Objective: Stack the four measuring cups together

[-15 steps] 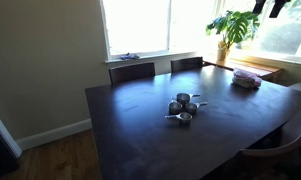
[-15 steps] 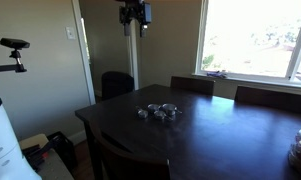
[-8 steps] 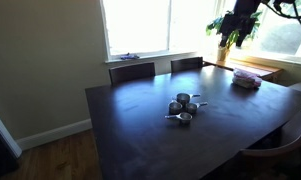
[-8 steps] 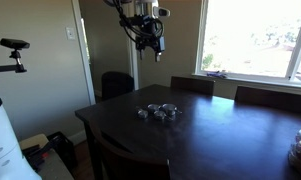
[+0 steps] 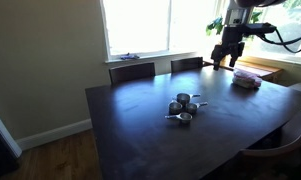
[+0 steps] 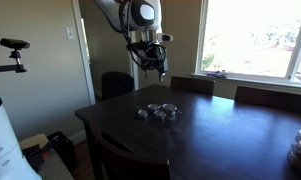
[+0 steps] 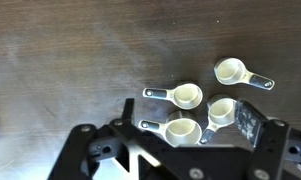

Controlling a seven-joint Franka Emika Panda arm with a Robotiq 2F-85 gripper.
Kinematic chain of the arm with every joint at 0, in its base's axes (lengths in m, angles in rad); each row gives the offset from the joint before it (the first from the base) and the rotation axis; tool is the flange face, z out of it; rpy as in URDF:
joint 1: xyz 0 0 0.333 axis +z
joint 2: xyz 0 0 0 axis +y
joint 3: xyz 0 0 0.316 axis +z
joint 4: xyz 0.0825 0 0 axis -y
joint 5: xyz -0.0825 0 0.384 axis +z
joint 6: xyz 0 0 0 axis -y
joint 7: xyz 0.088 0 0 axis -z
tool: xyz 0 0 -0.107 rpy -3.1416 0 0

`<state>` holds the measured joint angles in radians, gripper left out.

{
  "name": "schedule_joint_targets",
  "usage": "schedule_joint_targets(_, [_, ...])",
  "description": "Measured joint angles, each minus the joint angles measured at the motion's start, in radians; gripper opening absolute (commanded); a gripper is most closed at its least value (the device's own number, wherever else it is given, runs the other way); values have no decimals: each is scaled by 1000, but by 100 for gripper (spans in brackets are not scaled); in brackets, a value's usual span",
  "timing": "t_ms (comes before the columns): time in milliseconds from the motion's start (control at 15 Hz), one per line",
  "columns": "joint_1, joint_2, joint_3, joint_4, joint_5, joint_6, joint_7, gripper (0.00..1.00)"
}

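Four small metal measuring cups sit separately in a loose cluster near the middle of the dark table, seen in both exterior views. In the wrist view they lie side by side, open ends up: one at the upper right, one in the middle, one to the right and one lowest. My gripper hangs high above the table, well apart from the cups. Its fingers are spread wide and hold nothing.
The dark wooden table has chairs along its far side. A pink folded item lies near one table corner, beside a potted plant at the window. A camera on a stand is off to the side.
The arm has come down from the top edge of both exterior views and now hangs lower, closer to the table. The cups have not moved.
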<state>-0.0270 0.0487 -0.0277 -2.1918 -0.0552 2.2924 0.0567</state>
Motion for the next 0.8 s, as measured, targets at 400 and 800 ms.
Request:
schedule_joint_targets(400, [0,6,0,1,-12,0,9,100])
schedule_joint_targets(800, [14,140,15,13,-12,50,8,100])
